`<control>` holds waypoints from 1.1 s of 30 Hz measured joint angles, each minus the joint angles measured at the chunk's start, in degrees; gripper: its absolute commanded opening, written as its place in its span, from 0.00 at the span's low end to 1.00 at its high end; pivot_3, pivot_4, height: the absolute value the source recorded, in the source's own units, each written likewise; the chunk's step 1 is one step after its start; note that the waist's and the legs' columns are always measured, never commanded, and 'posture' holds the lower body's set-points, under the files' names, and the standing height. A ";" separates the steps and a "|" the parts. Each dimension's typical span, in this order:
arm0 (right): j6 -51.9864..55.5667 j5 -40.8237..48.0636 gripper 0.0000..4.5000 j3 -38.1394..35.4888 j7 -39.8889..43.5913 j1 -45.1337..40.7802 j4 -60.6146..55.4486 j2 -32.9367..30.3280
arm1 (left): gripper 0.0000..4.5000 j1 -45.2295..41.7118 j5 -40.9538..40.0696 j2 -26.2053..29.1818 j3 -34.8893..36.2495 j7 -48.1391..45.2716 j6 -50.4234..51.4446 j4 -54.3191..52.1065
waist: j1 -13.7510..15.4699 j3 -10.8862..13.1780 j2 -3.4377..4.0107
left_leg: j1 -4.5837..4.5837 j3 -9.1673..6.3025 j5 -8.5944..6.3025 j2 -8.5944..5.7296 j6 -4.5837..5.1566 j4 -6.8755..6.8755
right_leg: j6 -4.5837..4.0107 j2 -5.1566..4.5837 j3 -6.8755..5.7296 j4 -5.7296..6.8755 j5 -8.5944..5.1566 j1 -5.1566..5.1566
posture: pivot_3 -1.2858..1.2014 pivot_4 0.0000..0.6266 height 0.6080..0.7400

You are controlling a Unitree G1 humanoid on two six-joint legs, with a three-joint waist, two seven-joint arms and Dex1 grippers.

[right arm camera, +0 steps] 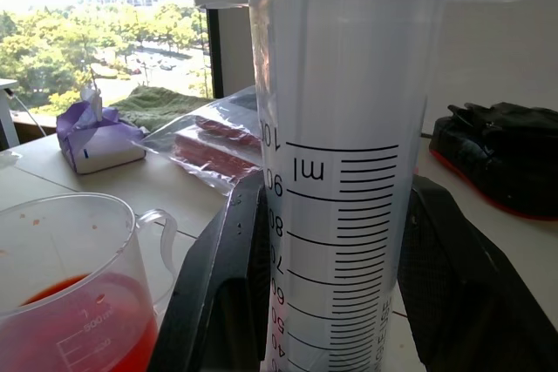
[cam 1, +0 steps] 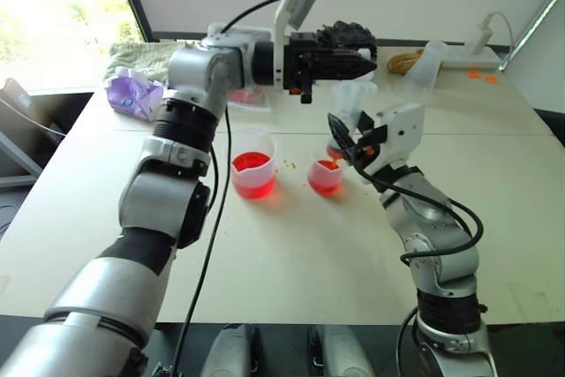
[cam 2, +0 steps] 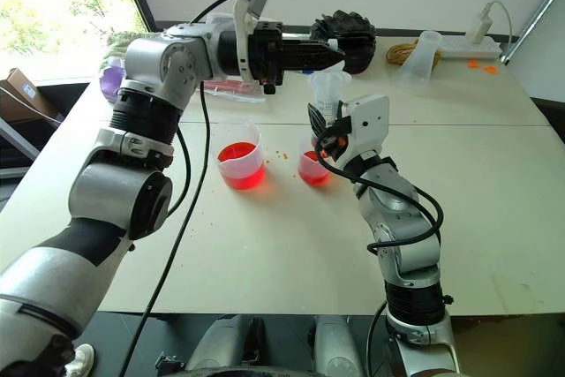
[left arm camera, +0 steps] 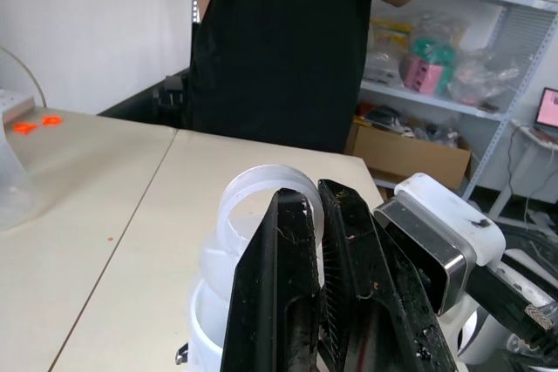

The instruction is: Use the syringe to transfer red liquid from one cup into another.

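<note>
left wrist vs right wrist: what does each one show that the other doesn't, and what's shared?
Left wrist: a person in black behind the table, shelves, and the left gripper shut on the plunger ring.

Right wrist: the big cup with red liquid, a tissue pack, a black bag, and the right gripper shut on the marked barrel.

Shared: the syringe and the table.

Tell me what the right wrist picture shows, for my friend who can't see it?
Two black fingers grip the syringe, a clear upright tube with black measuring lines. Beside it stands a clear measuring cup holding red liquid, with a purple tissue pack behind.
</note>
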 measured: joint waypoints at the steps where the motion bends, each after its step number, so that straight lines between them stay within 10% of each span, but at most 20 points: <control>1: 0.09 0.00 0.31 0.16 0.06 0.00 0.08 0.00 | 0.01 0.52 -0.01 0.06 -0.01 0.05 0.21 -0.57 | 0.00 0.00 0.00 | 0.00 0.00 0.00 0.00 0.00 0.00 | 0.00 0.00 0.00 0.00 0.00 0.00 | 0.52 0.24 1.00; 33: 9.03 2.91 0.31 -1.16 -0.96 -2.42 -3.58 -1.03 | 0.01 9.08 -3.58 0.62 0.14 4.16 8.71 -15.55 | 0.06 0.00 0.00 | 0.01 -0.01 0.00 0.00 -0.01 0.02 | 0.00 -0.01 0.00 0.03 0.00 0.01 | 0.52 0.24 1.00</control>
